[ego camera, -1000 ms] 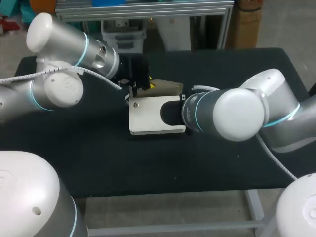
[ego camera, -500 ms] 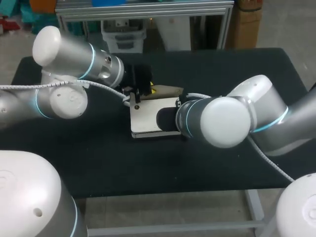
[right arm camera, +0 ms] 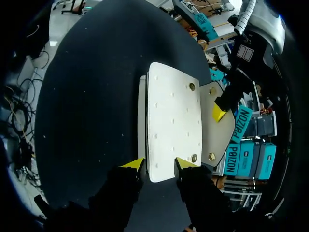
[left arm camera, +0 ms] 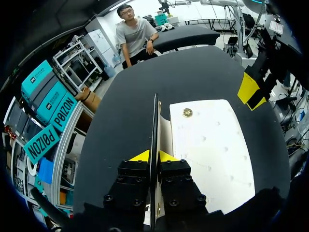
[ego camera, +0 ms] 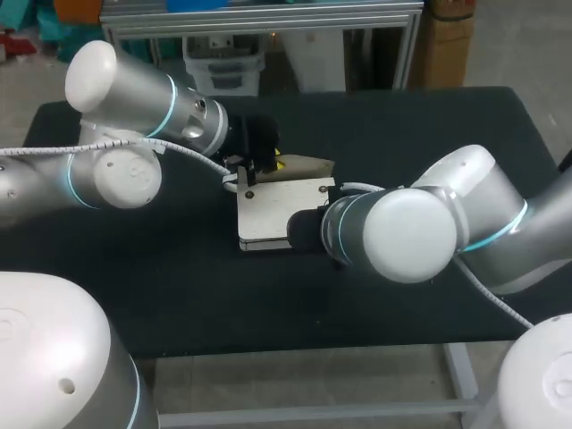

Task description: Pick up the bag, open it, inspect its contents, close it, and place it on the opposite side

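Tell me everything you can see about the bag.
The bag is a flat, white, leather-like pouch with brass snap buttons, lying mid-table on the black table. Its tan-lined flap stands raised on edge, pinched by the left gripper. The right gripper is open at the opposite end; contact there is unclear.

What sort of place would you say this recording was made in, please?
Probably a robotics lab test bench: a left arm and a right arm meet over a black-covered table, both at one white bag.
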Robot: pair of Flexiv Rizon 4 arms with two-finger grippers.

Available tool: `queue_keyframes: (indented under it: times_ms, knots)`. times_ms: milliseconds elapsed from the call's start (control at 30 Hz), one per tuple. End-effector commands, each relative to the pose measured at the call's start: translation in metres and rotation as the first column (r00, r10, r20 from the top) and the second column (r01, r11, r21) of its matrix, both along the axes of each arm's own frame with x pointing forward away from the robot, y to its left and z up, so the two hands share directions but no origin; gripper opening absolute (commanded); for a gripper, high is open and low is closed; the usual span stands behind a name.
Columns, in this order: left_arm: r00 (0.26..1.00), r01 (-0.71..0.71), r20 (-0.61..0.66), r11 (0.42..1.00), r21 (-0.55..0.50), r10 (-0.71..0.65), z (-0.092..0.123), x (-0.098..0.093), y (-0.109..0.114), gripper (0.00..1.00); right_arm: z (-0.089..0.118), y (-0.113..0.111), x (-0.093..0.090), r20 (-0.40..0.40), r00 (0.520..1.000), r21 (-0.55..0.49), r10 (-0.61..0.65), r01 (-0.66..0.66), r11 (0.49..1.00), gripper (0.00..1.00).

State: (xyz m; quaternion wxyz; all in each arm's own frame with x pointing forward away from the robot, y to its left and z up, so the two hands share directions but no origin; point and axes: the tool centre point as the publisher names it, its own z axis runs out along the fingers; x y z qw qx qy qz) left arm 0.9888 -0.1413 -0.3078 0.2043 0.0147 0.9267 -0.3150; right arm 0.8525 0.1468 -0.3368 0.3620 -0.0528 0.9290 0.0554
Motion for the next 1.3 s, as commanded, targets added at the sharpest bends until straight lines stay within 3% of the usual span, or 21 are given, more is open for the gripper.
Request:
queue_keyframes:
  times_ms: [33,467,1133,1300]
  knots:
    - [1.0,0.022,-0.018,1.0,-0.001,-0.022,0.0,0.005,-0.001,0.0,-0.014,-0.008,0.006,0.142,0.99,0.036,0.007,-0.012,0.999,0.4]
    - [0.998,0.018,-0.06,1.0,0.006,-0.017,-0.005,0.015,0.0,0.0,-0.029,-0.007,0.012,0.129,0.991,0.021,0.033,-0.036,0.999,0.48]
    - [0.994,0.051,-0.095,0.999,0.008,-0.05,-0.012,0.018,-0.001,0.0,-0.042,0.004,0.036,0.125,0.992,-0.005,0.029,-0.029,1.0,0.44]
    - [0.993,0.062,-0.098,0.998,0.009,-0.061,-0.013,0.017,-0.001,0.0,-0.044,0.004,0.042,0.123,0.992,0.001,0.022,-0.022,1.0,0.36]
